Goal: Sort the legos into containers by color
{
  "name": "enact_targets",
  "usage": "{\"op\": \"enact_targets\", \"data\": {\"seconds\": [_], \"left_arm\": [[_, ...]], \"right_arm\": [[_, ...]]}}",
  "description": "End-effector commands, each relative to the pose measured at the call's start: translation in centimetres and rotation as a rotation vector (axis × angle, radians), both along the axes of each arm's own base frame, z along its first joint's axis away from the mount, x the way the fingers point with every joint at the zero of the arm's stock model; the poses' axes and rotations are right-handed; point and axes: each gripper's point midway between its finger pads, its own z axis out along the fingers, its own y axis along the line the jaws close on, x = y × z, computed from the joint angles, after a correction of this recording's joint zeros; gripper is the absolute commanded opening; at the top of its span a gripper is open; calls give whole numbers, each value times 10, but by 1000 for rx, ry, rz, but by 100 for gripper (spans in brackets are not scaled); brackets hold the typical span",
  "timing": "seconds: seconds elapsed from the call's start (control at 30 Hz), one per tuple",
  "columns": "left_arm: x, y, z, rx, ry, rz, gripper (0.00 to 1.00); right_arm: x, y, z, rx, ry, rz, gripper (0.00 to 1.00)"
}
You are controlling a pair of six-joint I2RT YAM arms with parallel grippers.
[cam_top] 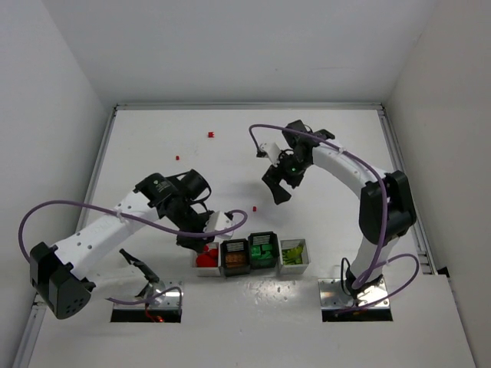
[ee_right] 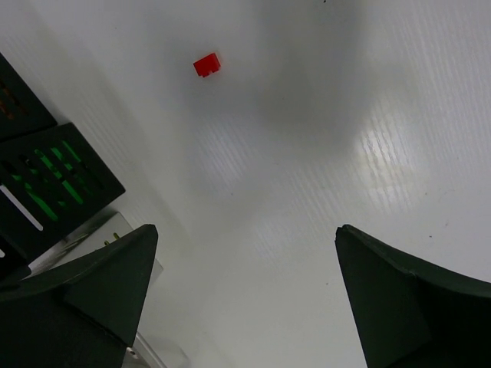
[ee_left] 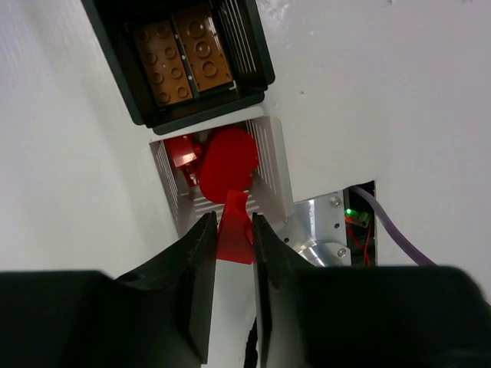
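My left gripper (cam_top: 201, 244) hovers over the left white bin (cam_top: 201, 268) of the row of containers. In the left wrist view it (ee_left: 232, 221) is shut on a red lego (ee_left: 235, 239) just above that bin (ee_left: 268, 153), which holds more red legos (ee_left: 226, 157). The neighbouring black bin (ee_left: 249, 46) holds orange-brown bricks (ee_left: 180, 54). The other black bin (cam_top: 262, 251) holds green legos and the right white bin (cam_top: 294, 254) holds yellow-green ones. My right gripper (cam_top: 278, 188) is open and empty above the table. In the right wrist view it (ee_right: 245, 230) has a small red lego (ee_right: 205, 65) ahead of it.
Loose red legos lie on the table at the back (cam_top: 210, 136), left of it (cam_top: 178, 158), by the right arm (cam_top: 258, 153) and near the bins (cam_top: 255, 207). The green bin's slotted wall (ee_right: 54, 184) shows at the left of the right wrist view.
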Motion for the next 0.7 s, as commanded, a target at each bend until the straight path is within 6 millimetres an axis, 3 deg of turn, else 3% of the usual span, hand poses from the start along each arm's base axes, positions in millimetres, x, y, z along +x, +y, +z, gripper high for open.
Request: {"op": "enact_targets", "data": {"seconds": [0.0, 0.2, 0.33, 0.4, 0.53, 0.67], "left_arm": [[-6, 3, -3, 10, -8, -44, 32], [8, 1, 2, -14, -103, -12, 57], [12, -1, 1, -36, -139, -1, 61], [25, -5, 7, -58, -167, 57, 61], [71, -20, 53, -232, -279, 263, 61], [124, -26, 104, -451, -348, 607, 64]], "right_arm": [[11, 10, 7, -6, -61, 33, 100], [4, 21, 8, 13, -52, 67, 100], [1, 25, 6, 14, -52, 78, 93], [-2, 28, 6, 14, -52, 90, 91], [-6, 33, 4, 11, -64, 109, 88], [0, 36, -1, -23, -104, 116, 86]]}}
